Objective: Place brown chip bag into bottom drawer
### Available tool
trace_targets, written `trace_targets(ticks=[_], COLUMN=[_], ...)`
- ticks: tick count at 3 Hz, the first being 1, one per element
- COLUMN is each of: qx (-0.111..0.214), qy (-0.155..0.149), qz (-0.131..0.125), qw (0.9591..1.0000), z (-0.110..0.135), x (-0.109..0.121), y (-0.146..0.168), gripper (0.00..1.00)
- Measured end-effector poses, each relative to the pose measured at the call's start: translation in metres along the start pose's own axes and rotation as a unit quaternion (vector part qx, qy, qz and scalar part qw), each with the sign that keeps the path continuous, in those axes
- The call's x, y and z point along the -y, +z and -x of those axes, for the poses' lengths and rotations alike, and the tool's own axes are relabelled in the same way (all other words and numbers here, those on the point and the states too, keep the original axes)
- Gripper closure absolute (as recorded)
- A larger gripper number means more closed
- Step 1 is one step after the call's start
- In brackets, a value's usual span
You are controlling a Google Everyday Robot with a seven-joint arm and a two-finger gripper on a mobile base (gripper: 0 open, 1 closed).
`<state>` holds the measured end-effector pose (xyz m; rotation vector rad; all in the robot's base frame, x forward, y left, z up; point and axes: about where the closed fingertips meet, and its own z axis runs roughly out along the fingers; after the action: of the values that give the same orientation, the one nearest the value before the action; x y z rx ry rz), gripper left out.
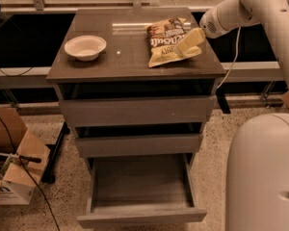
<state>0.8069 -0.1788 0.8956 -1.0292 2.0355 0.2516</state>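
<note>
The brown chip bag (164, 41) lies flat on the cabinet top, at its right rear, dark brown half toward the back and yellow half toward the front. My gripper (189, 42) reaches in from the right on the white arm (241, 8) and sits over the bag's right edge, low above it or touching it. The bottom drawer (140, 216) is pulled out and its tray shows nothing inside. The two drawers above it are partly open.
A white bowl (85, 47) stands on the left of the cabinet top (125, 61). My white arm (262, 172) fills the lower right, next to the open drawers. A cardboard box (12, 177) and cables lie on the floor at the left.
</note>
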Motion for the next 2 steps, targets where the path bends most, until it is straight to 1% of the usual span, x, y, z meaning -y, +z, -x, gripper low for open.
trace_targets(ticks=[1, 2], qx=[-0.001, 0.000], qy=[0.013, 0.011], qz=[0.010, 0.020], qw=[0.9999, 0.9997], z=[-0.004, -0.002], x=[0.008, 0.007], y=[0.023, 0.036], gripper=[0.00, 0.19])
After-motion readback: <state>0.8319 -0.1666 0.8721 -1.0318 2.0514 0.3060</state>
